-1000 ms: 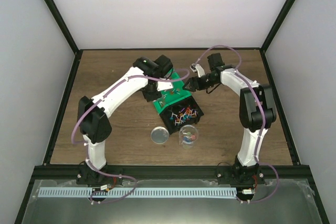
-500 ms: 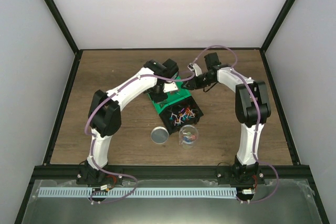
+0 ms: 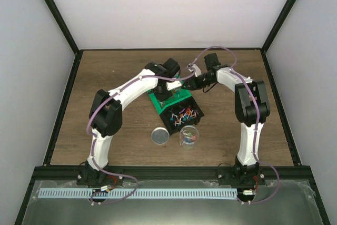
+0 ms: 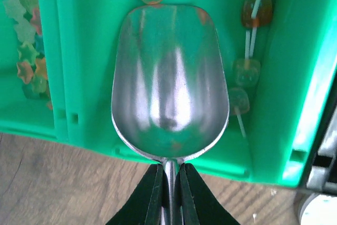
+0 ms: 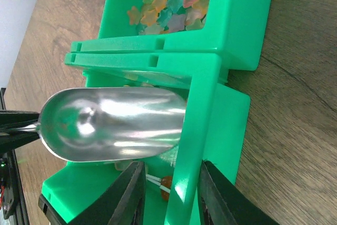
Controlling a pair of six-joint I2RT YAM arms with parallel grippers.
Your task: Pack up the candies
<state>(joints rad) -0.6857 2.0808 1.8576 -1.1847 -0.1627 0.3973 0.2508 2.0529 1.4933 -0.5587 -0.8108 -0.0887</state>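
On the wooden table [image 3: 105, 125] between white walls [image 3: 168, 9], left gripper [image 4: 169, 169] clamps the scoop [image 4: 168, 88]; right gripper [image 5: 171, 168], unclenched, straddles the green bin [image 5: 231, 25].

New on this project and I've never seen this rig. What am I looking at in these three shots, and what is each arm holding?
These are two small robot arms bolted to a wooden table, each ending in a two-finger gripper. The wide shot comes from a fixed camera above and behind the arms. The two close-ups come from cameras on their wrists.

On the table are a green bin, a black bin of candies, a clear cup with a few candies in it, and a round lid beside the cup.

The left gripper is shut on the handle of a metal scoop, which is empty and sits over the green bin. The right gripper straddles a wall of that bin. A gap shows on one side, so it is not clamped.
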